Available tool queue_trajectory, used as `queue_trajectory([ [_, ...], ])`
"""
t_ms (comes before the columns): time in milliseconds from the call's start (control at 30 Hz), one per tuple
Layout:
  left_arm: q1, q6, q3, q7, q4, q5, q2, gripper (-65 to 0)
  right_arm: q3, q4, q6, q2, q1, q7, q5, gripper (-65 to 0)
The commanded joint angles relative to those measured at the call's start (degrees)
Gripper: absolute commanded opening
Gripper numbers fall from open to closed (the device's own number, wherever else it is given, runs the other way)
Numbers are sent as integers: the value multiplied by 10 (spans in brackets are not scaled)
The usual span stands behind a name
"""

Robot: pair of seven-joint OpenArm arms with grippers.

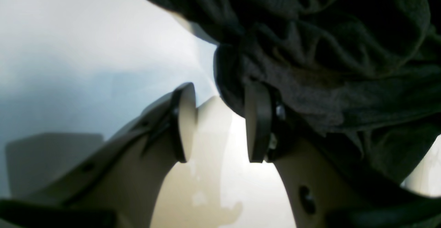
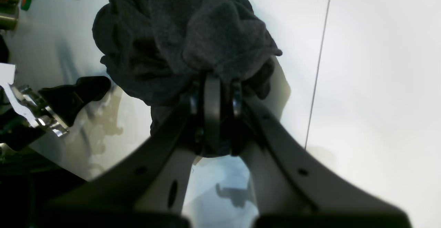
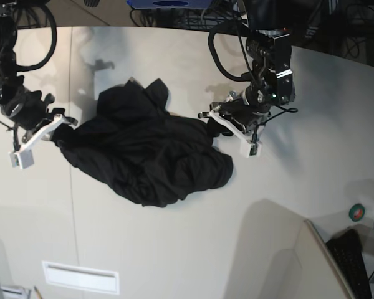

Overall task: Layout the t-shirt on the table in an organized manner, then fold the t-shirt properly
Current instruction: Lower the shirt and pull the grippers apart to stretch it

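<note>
Black soft-fabric t-shirt (image 3: 149, 156) lies crumpled mid-worktop (image 3: 299, 156). Right end effector (image 2: 217, 93) pinches its nine o'clock edge; left end effector (image 1: 220, 121) gapes partway, seemingly empty (fabric beside one pad). Grip the three o'clock edge first, then draw apart evenly.

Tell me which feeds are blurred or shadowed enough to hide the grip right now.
Left wrist view: soft focus, the black fabric t-shirt murky, open left end effector backlit by glare. Right wrist view: the right end effector, pinching fabric, is dark and blurred. Base view: sharp, arm shadows on the off-white table.
</note>
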Motion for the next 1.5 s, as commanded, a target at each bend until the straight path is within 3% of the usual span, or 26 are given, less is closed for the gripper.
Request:
queue_trajectory([
  [0,-21,-6,17,-10,-5,-8,6,-420,3,8,7,7,6,11,6,-650],
  [167,-56,-6,27,-10,-66,-19,6,-420,3,8,7,7,6,10,6,-650],
  [333,-54,-4,27,-5,-30,-99,10,-425,3,8,7,8,6,10,6,-650],
  [400,-34,29,27,-8,-7,-108,10,-439,3,8,7,8,6,9,6,-650],
  [433,-25,51,28,-8,10,-108,9,-476,3,8,7,9,6,9,6,-650],
  [500,-9,76,28,-6,34,-108,8,-650,3,8,7,11,6,9,6,-650],
  [600,-7,95,29,-4,37,-108,-9,-650,3,8,7,10,6,9,6,-650],
  [733,-10,97,64,0,29,-114,-34,-650,3,8,7,8,6,9,6,-650],
  [833,-10,98,69,-2,31,-114,-34,-650,3,8,7,8,6,9,6,-650],
  [1033,-24,97,72,-5,24,-114,-28,-268,3,8,7,11,4,9,6,-650],
  [1100,-38,97,71,-5,3,-114,-22,-204,3,8,7,11,4,9,6,-650],
  [1167,-65,97,72,-6,-40,-114,-20,-201,3,8,7,10,3,9,6,-650],
  [1267,-112,96,72,-15,-134,-114,-11,-250,3,8,7,8,3,9,6,-650],
  [1300,-126,96,72,-25,-163,-112,-9,-303,3,8,7,8,3,9,6,-650],
  [1333,-137,96,72,-35,-190,-110,-9,-400,3,8,7,8,5,9,6,-650],
  [1400,-152,98,67,-50,-212,-113,-11,-650,4,8,7,12,5,9,6,-650],
  [1467,-151,100,65,-52,-187,-113,-29,-650,4,7,7,12,11,9,6,-650],
])
